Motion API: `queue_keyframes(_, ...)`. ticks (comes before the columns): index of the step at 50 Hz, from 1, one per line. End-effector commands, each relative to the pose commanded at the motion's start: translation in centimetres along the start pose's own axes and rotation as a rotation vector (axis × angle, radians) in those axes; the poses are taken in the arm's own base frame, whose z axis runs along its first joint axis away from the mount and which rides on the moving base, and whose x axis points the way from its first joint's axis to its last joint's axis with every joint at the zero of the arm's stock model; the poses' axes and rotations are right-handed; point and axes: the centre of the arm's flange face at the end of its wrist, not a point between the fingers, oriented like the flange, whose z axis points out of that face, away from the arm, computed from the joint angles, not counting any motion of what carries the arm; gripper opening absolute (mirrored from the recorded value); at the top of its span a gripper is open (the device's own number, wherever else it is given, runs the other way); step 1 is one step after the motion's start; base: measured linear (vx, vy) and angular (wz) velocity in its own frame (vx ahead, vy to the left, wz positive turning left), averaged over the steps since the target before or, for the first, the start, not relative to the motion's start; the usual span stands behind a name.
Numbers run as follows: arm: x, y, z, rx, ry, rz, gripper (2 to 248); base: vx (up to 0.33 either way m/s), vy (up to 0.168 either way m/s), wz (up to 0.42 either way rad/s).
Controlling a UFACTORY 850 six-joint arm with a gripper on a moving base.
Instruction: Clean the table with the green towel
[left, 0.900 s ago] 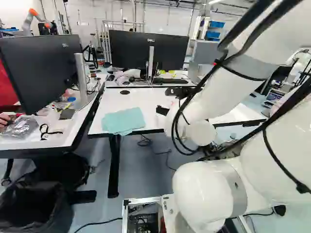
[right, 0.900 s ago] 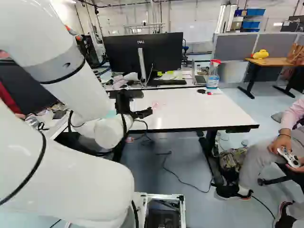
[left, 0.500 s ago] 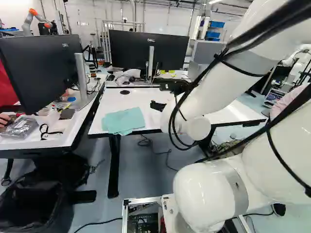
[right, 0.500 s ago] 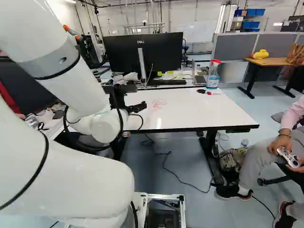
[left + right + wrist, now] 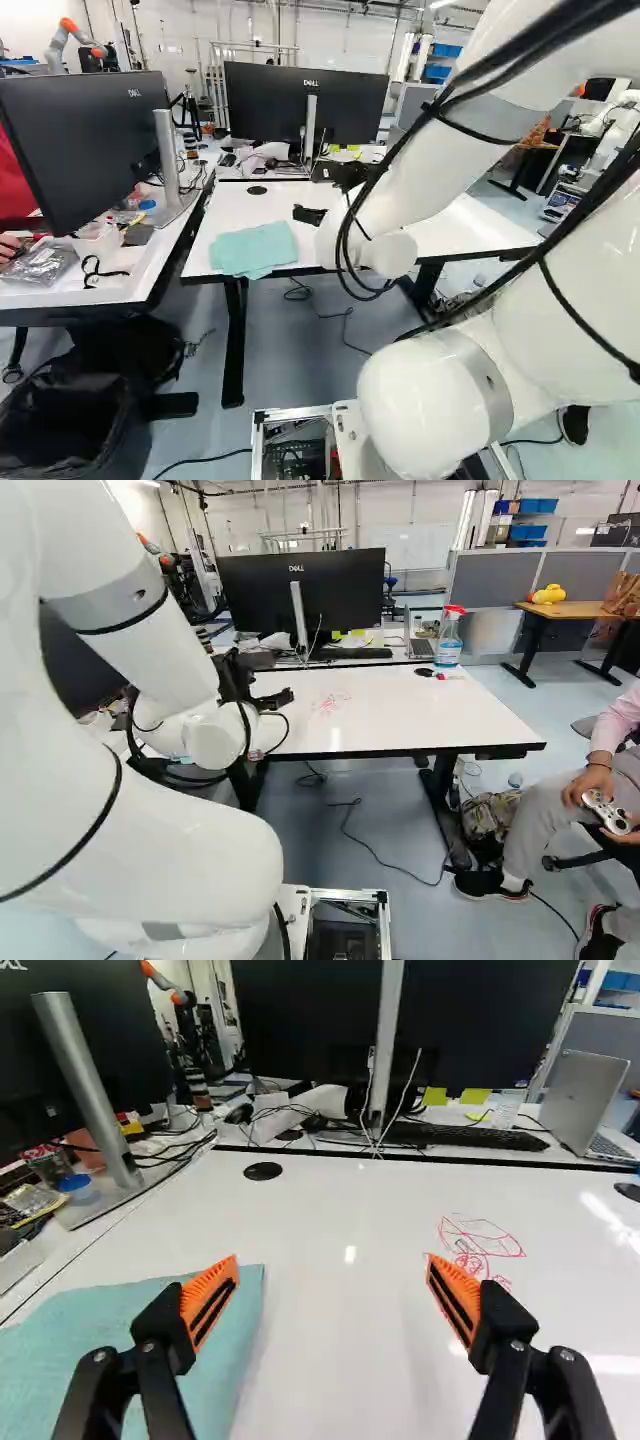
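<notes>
The towel [image 5: 252, 248] is teal, the table [image 5: 415, 710] white.

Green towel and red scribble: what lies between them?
Bare white tabletop only, seen in the wrist view between the green towel and the red scribble.

I spot brand lettering [image 5: 134, 93] on the near monitor [image 5: 80, 150], ten o'clock in the left base view, and far monitor [image 5: 260, 105], twelve.

A keyboard [image 5: 470, 1137] lay just before the black monitor [image 5: 345, 590]; a laptop [image 5: 592, 1100] stood beside it, a spray bottle [image 5: 449, 640] farther along.
</notes>
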Motion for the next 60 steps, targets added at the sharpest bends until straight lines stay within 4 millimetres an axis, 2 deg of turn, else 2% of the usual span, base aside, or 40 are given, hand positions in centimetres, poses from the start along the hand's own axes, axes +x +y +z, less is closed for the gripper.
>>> queue_keyframes(33, 0.5, -4.1, 1.4, 0.121, -0.016, -0.036, 247, 0.000, 0.000, 0.000)
queue_keyframes(60, -0.1, -7.6, 2.7, 0.210, -0.148, -0.078, 247, 0.000, 0.000, 0.000)
